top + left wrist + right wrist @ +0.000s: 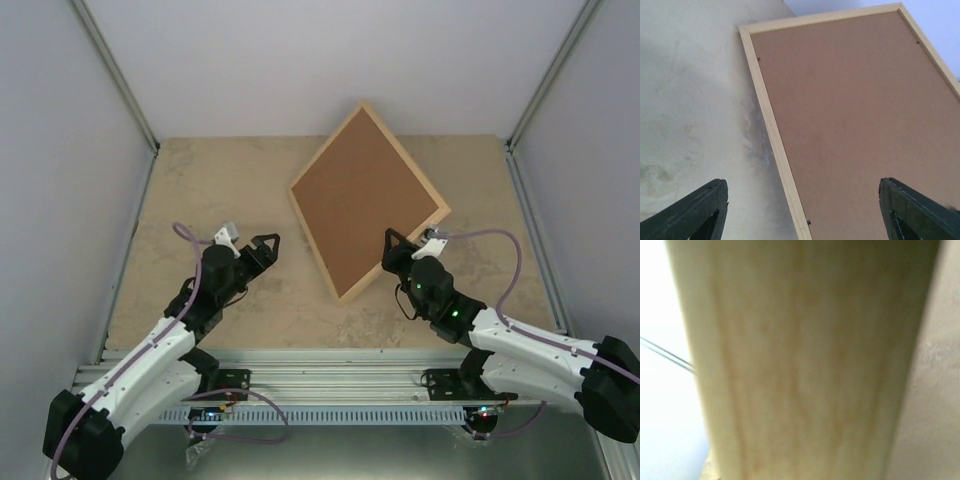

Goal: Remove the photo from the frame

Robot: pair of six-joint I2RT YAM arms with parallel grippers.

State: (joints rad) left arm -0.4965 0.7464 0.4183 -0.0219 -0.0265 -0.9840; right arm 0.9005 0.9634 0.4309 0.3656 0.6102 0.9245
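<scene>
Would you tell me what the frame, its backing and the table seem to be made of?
The frame looks like pale bare wood, matt: faint grain streaks show in the right wrist view. The backing is probably brown fibreboard, matt: even, no grain. The table is beige and mottled, stone or stone-look laminate; I cannot tell which.

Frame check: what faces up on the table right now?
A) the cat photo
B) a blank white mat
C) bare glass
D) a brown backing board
D: the brown backing board fills the frame from moulding to moulding in both the top and left wrist views.
</scene>
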